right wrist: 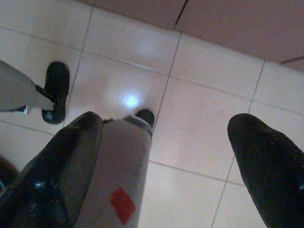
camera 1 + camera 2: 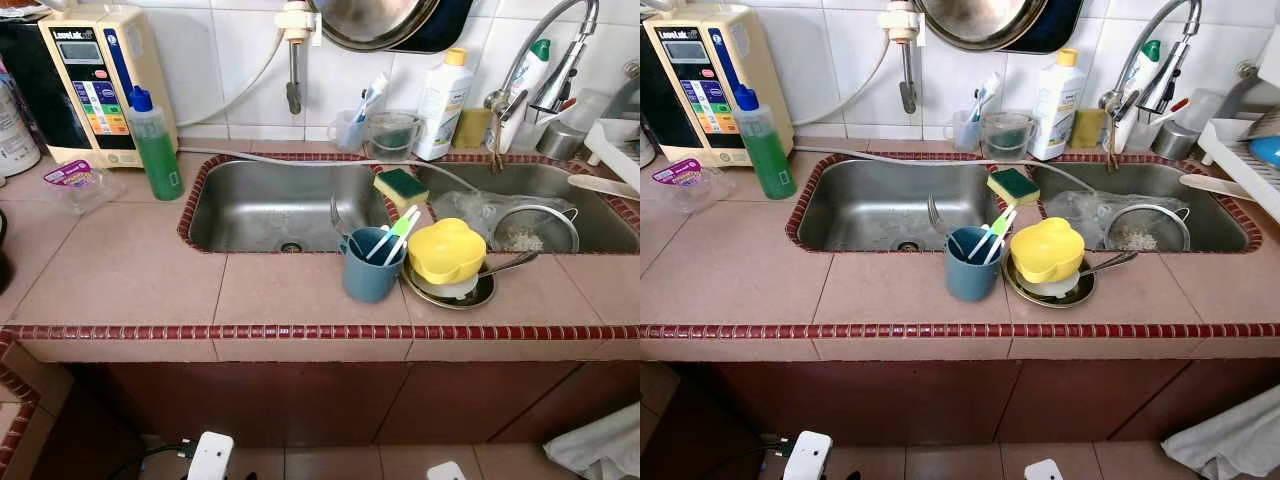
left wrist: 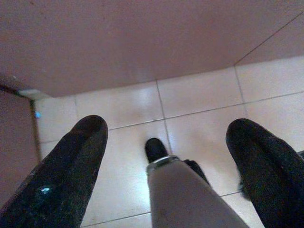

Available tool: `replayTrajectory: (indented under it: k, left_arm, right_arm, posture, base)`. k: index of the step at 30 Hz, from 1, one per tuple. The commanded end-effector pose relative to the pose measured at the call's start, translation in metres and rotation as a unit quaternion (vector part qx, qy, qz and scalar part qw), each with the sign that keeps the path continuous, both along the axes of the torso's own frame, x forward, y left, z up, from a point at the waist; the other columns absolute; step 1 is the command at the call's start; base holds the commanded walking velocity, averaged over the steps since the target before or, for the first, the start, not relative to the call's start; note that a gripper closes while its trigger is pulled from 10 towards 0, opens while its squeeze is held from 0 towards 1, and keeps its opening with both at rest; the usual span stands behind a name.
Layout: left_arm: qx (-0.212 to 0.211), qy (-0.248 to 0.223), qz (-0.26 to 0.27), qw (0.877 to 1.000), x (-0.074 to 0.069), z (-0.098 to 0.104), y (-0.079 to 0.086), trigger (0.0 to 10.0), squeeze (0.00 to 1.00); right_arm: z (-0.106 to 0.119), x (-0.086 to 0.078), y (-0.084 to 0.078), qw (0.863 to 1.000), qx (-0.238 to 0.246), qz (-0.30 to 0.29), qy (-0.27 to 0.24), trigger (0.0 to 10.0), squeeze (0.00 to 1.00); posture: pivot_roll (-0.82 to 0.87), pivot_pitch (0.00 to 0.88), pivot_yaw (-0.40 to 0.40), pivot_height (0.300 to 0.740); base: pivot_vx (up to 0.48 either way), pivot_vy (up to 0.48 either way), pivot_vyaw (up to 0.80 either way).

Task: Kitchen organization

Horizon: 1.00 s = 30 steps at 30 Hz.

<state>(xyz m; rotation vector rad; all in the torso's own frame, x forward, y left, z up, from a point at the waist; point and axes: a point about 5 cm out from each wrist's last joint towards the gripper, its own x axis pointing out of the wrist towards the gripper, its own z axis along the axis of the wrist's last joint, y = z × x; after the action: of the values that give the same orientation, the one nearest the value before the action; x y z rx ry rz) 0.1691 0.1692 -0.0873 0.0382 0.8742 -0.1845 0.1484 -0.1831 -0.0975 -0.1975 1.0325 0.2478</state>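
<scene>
Both arms hang idle over pale glossy floor tiles: the left gripper and right gripper each have their fingers spread wide, holding nothing. On the matte pink tiled counter, from left: a translucent green soap bottle with a blue cap, a stainless double sink, a blue mug holding utensils, and a glossy yellow lobed lid on a dark plate, touching the mug.
</scene>
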Motion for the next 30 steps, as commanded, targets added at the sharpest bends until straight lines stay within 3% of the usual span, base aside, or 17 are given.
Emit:
replayTrajectory:
  k: [1,15,23,30]
  left_arm:
    - [-0.002,0.005,0.005,1.0,-0.003,-0.001,0.002,10.0,0.0]
    - [0.01,0.006,0.0,1.0,-0.006,-0.002,0.003,10.0,0.0]
    - [0.007,-0.011,-0.015,1.0,0.003,0.002,-0.002,10.0,0.0]
    - [-0.005,-0.018,-0.011,1.0,0.005,0.003,-0.005,10.0,0.0]
  right_arm:
    - [0.001,0.002,0.0,1.0,-0.002,0.001,-0.005,10.0,0.0]
    - [0.0,0.0,0.001,1.0,-0.002,-0.003,-0.003,10.0,0.0]
    - [-0.001,-0.001,0.001,1.0,-0.004,-0.006,-0.001,10.0,0.0]
    - [0.0,0.0,0.0,1.0,-0.006,-0.007,0.0,10.0,0.0]
  posture:
    - [-0.02,0.026,0.003,0.74]
    - [-0.02,0.038,0.005,0.74]
    - [-0.02,0.034,0.005,0.74]
    - [-0.02,0.032,0.003,0.74]
  base:
    - [0.0,0.0,0.0]
    - [0.0,0.0,0.0]
    - [0.0,0.0,0.0]
    - [0.0,-0.426,0.0]
